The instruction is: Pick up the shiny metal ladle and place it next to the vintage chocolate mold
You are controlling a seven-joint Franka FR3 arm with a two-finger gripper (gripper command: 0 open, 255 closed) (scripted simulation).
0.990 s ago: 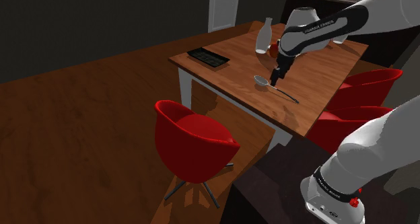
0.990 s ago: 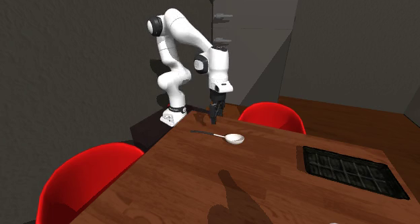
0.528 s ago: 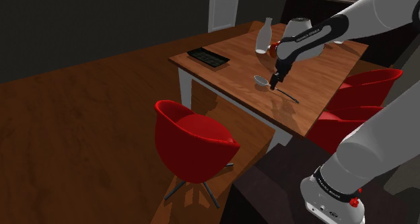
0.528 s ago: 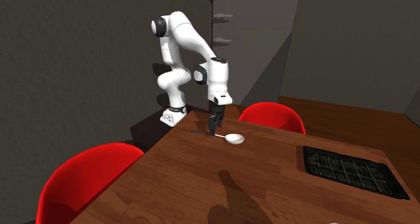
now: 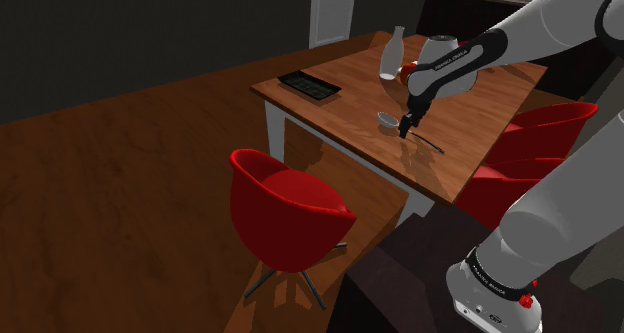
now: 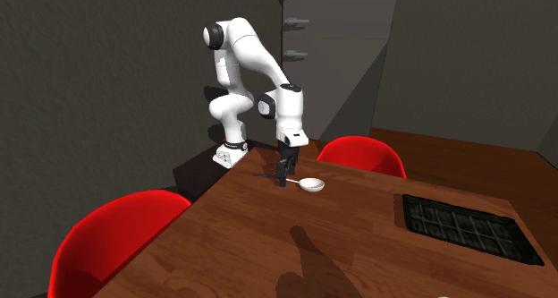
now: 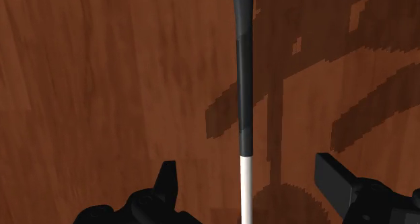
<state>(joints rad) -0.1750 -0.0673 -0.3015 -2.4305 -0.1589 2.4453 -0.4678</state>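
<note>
Flat on the wood-grained brown table [image 5: 330, 109], ladle [image 5: 388, 119]: round pale bowl, thin straight handle [image 7: 243, 88], partly dark. Down at the handle, gripper [image 5: 404, 133] with black fingers [image 7: 168, 182] wide apart on either side, not touching, holding nothing. Flat black gridded mold [image 5: 308, 84] well apart, at table's corner

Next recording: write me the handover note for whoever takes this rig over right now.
The gripper is open, low over the brown wooden table, straddling the handle of the silvery long-handled ladle without touching it.
The ladle lies flat, not grasped.
The black compartmented chocolate mold sits at the table corner on the shoulder view's left, well away.
Done: gripper aligned over handle. Left: close, lift, carry, set ladle beside mold.
</note>
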